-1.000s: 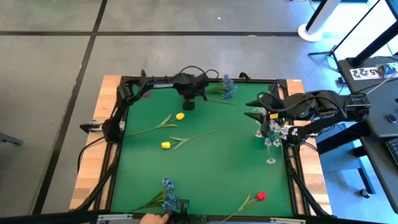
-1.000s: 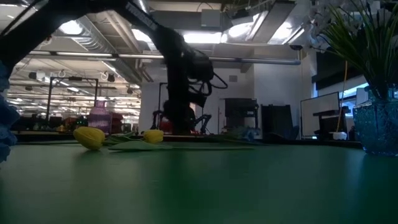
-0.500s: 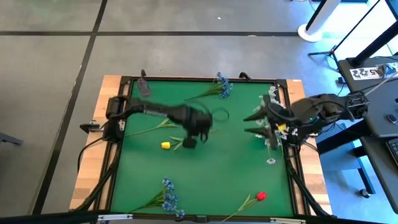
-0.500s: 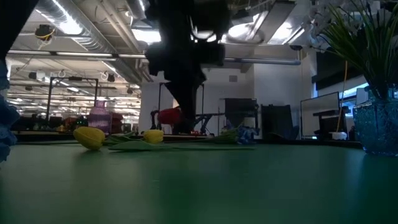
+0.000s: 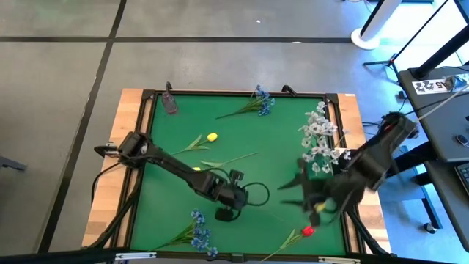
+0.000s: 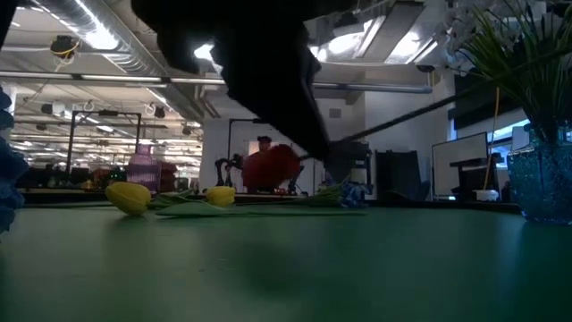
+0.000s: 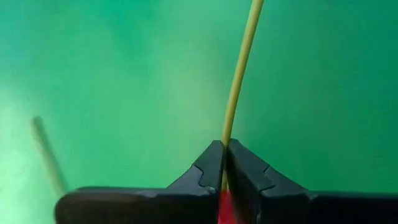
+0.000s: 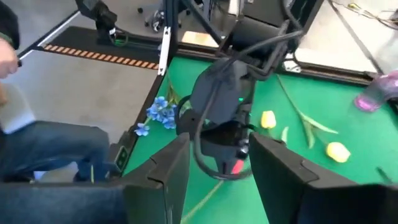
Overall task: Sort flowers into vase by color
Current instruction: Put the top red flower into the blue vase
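My left gripper (image 5: pixel 223 214) is over the near middle of the green table (image 5: pixel 176 121), shut on a red tulip (image 6: pixel 271 167). My right gripper (image 5: pixel 293 192) hangs open just to its right, facing it, with nothing between its fingers (image 8: pixel 168 174). A second red tulip (image 5: pixel 307 231) lies flat near the front edge. Two yellow tulips (image 5: pixel 212 137) lie at the centre left, one partly under my left arm. One blue bunch (image 5: pixel 261 103) lies far, another (image 5: pixel 198 231) near. White sprays (image 5: pixel 321 139) stand in a blue glass vase (image 6: pixel 545 183) at the right. My left gripper pinches the red tulip's thin stem (image 7: pixel 230 127) between its two fingertips, right beside the bud (image 7: pixel 222 208). The bud sits back between the fingers, and the stem runs on ahead along them. The fingers slant downward. The flower is lifted clear of the table.
A small purple vase (image 5: pixel 170 103) stands at the far left corner. A seated person (image 8: pixel 50 149) is beyond the table's near left edge. A wooden border (image 5: pixel 110 191) frames the table. Open green surface lies between the yellow tulips and the white sprays.
My left gripper has swept from the far edge across the table to the near middle, carrying the red tulip clear of the surface. My right gripper has swung from beside the white sprays toward the near edge and the left gripper. A hand at the front edge has gone.
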Controlling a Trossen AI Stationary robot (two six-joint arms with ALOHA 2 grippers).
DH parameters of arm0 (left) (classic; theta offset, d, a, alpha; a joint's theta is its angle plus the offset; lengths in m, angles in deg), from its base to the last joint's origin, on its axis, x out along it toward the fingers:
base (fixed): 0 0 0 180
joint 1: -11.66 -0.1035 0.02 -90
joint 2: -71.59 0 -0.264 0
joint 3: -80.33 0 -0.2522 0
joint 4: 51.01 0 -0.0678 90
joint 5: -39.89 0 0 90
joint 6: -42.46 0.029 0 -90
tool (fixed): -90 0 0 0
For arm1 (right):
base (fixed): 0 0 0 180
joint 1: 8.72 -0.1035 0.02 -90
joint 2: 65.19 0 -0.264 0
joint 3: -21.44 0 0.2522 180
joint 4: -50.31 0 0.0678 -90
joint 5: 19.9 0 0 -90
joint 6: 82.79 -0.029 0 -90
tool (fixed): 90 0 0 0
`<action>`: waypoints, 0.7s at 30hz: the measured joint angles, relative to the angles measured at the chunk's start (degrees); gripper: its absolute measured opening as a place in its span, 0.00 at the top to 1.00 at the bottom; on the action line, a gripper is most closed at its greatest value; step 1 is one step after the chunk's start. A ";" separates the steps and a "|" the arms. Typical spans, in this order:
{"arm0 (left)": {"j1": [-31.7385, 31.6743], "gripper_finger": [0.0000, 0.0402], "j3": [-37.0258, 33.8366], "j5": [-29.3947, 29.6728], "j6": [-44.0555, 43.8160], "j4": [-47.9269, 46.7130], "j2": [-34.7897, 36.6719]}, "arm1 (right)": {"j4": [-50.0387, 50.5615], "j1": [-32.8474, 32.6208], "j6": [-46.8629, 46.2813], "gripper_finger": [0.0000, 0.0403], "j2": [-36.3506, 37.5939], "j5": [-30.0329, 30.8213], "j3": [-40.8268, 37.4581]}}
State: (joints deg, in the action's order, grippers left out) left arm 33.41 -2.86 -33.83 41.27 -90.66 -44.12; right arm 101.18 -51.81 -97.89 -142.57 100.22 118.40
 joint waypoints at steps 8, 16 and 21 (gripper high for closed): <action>4.27 0.76 -1.27 -0.62 -4.33 3.19 -3.41 | -1.15 -2.31 -16.73 0.59 -13.29 -1.80 -0.04; 11.61 0.69 -1.25 6.48 -15.19 -10.81 0.59 | -8.30 -1.82 -23.99 0.59 -26.01 -3.95 -0.04; 16.77 0.69 -1.25 9.76 -25.15 -12.46 1.35 | -8.14 0.76 -31.19 0.59 -31.89 3.77 -0.04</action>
State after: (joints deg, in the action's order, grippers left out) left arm 50.18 -4.11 -24.07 16.12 -103.12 -42.77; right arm 93.05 -51.05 -129.08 -174.47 103.99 118.36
